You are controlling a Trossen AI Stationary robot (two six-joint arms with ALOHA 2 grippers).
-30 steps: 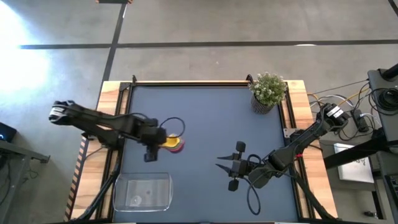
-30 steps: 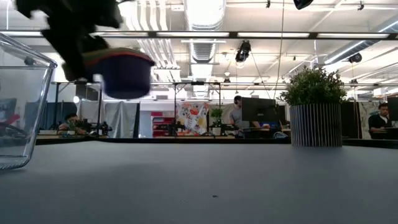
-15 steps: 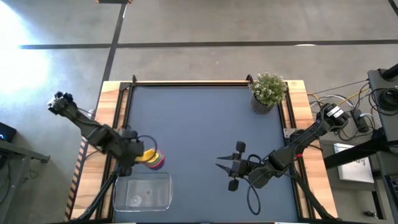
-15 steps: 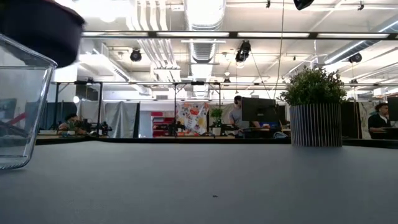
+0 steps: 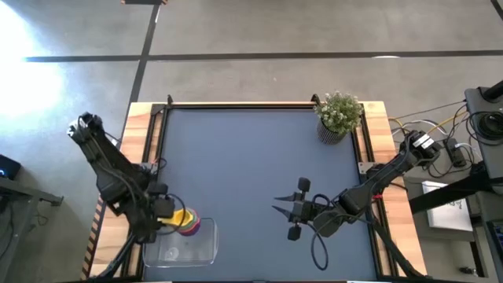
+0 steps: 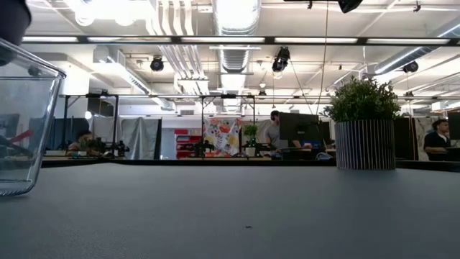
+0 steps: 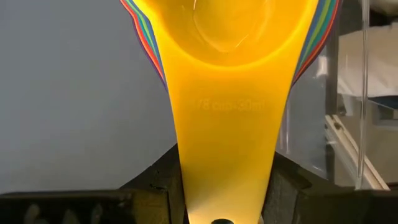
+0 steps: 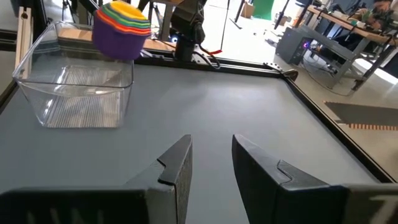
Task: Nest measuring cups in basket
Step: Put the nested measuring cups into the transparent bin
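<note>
Measuring cups (image 5: 187, 221) clamped in left pincer (image 5: 163, 218)

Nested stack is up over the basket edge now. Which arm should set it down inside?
Left. The left gripper already holds the nested measuring cups by their handles, above the basket rim. The right gripper is open, empty, and at mid-table, apart from the basket.

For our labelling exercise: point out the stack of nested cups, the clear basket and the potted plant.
stack of nested cups (image 8: 121, 32), right wrist view, purple outer wall.
clear basket (image 8: 38, 109), right wrist view, near wall.
potted plant (image 5: 339, 112), high view, foliage.
</note>
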